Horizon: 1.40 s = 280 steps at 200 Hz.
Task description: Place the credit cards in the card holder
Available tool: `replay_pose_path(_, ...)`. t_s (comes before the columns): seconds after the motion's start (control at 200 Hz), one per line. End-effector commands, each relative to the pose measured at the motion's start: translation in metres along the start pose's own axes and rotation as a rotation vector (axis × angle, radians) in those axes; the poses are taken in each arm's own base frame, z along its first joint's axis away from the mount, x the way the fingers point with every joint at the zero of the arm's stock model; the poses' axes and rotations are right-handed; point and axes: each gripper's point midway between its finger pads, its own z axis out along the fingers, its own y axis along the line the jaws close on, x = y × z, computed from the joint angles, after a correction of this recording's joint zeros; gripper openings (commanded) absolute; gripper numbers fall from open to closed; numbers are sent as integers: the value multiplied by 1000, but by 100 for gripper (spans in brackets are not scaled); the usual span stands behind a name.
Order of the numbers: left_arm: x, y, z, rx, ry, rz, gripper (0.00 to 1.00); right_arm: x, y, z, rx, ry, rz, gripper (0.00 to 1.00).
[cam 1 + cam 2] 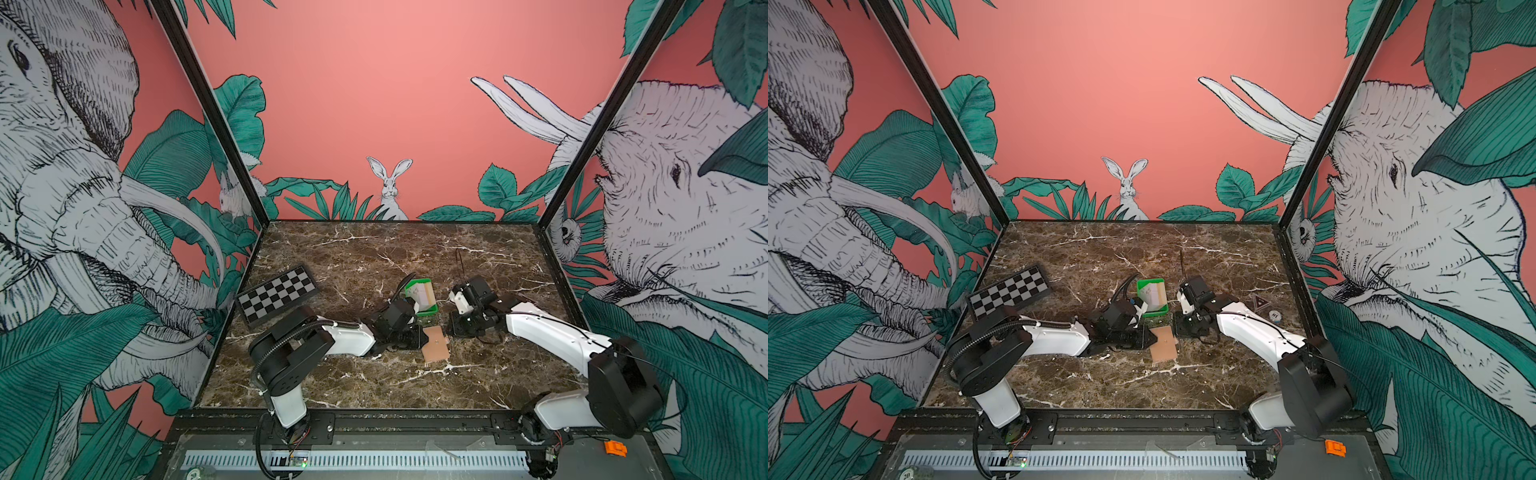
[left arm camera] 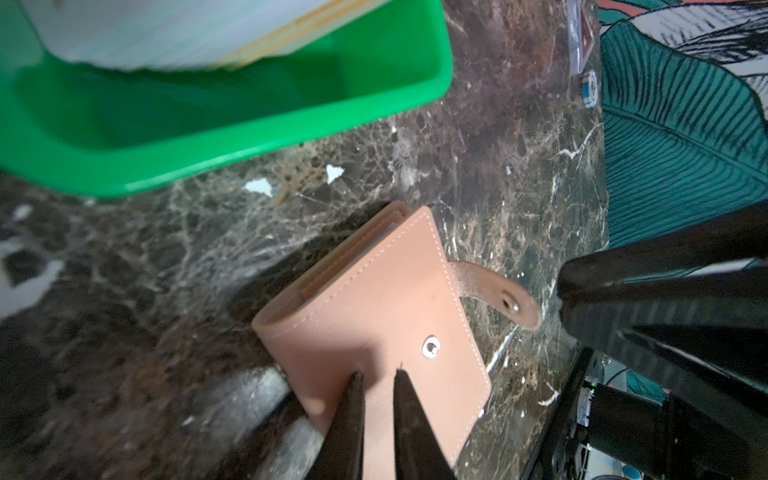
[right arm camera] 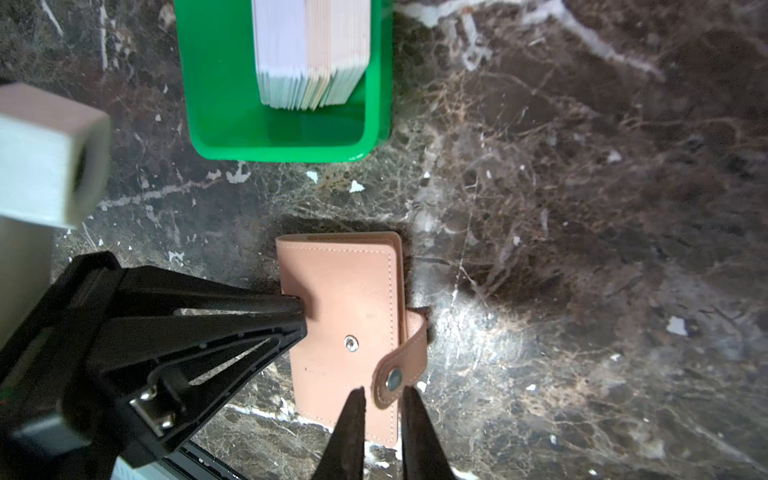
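Between both arms on the bench (image 1: 374,257), the card holder (image 1: 435,344) is lying shut, strap (image 3: 409,353) unsnapped; left fingers (image 2: 349,424) by its spine and right fingers (image 3: 349,432) by the strap are standing a slit apart, and I cannot tell whether they are gripping. Light, floppy leather is probably wanting one cover pinned and the free edge lifted

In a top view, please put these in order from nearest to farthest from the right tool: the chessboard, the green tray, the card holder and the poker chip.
1. card holder, at the tips of the right tool, mid-table.
2. green tray, just behind, slightly left.
3. poker chip, off to the right.
4. chessboard, far left.
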Motion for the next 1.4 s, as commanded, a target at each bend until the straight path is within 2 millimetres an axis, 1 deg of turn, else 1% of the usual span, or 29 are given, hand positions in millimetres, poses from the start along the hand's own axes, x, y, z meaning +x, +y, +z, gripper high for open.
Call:
replay_pose_path(0.0, 16, 22, 5, -60, 46, -28, 17, 5, 0, 6, -40, 25, 0, 17)
replay_pose_path(0.315, 17, 23, 4, -64, 47, -29, 17, 9, 4, 23, -96, 65, 7, 17)
replay_pose_path(0.43, 16, 22, 4, -65, 46, -28, 17, 9, 7, 24, -115, 63, 3, 17)
replay_pose_path(0.865, 16, 21, 7, -58, 52, -28, 16, 11, 6, 29, -109, 83, -7, 17)
replay_pose_path(1.395, 16, 21, 8, -56, 55, -29, 16, 11, 17, 35, -109, 100, -51, 16)
